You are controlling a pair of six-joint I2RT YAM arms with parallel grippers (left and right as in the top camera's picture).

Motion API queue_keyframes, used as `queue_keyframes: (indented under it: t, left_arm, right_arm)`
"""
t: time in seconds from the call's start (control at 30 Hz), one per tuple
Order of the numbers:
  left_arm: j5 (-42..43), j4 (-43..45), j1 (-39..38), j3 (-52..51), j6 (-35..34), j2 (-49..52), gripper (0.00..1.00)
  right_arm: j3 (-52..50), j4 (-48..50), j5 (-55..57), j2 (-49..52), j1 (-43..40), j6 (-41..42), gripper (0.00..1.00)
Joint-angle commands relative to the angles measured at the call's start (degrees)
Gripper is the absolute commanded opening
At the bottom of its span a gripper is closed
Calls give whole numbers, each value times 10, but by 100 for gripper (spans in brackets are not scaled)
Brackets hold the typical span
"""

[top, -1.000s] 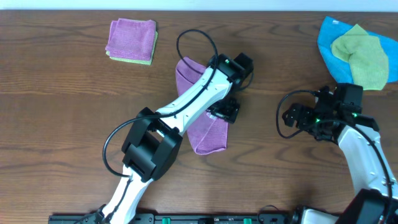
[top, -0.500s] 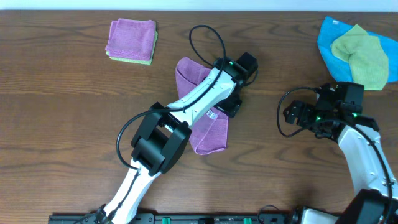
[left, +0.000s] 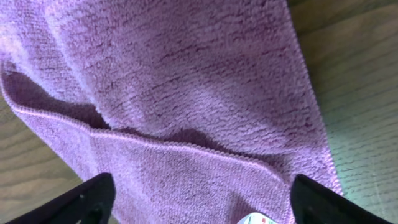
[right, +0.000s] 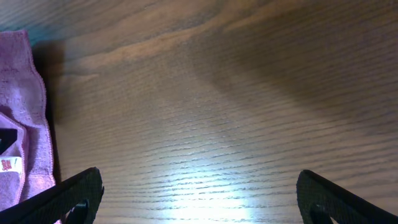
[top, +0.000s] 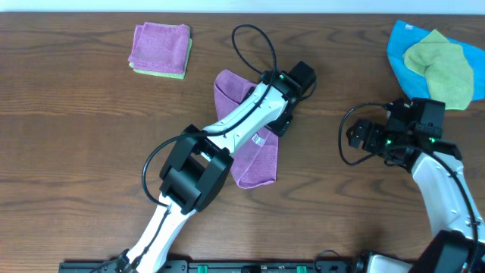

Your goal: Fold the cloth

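Note:
The purple cloth [top: 254,161] lies folded into a long strip in the middle of the table, partly hidden under my left arm. My left gripper [top: 281,121] hovers at its right edge, open, with nothing between the fingers. In the left wrist view the cloth [left: 186,81] fills the frame, a folded edge crossing it, and a white tag [left: 255,219] shows between the spread fingertips of the left gripper [left: 202,186]. My right gripper [top: 359,139] stands open over bare wood to the right; its view, right gripper [right: 200,183], catches the cloth's edge [right: 25,118] at the far left.
A folded purple cloth on a green one [top: 160,50] sits at the back left. A bright blue cloth [top: 400,53] with a lime-green cloth [top: 441,72] on it lies at the back right corner, just behind my right arm.
My left gripper has moved a little toward the back of the table along the cloth's right edge, and its elbow swung right. The right arm has stayed put.

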Motion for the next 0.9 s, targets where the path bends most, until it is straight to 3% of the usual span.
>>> queue_keyframes:
  t: [0.0,0.17,0.4,0.67,0.77,0.8,0.87]
  left_arm:
    - [-17,-24,-2,-11,-18,-1,94]
    - [1,-35,-7,-11,-37,-1,95]
    - [71,-18,-14,-13,-6,0,96]
    - [20,12,-14,-61,-7,5,96]
    - [4,25,-15,-62,-7,5,87]
    - [-4,30,-15,-62,-10,5,75]
    - [-12,34,-15,-62,-18,5,68]
  right_arm:
    - [-3,2,7,1,-3,-9,99]
    - [-3,8,15,1,-3,-8,99]
    - [-3,11,19,1,-3,-8,99]
    - [-3,11,19,1,-3,-8,99]
    - [-3,11,19,1,-3,-9,99]
    - [-3,11,19,1,-3,-8,99]
    - [-3,11,19,1,-3,-8,99]
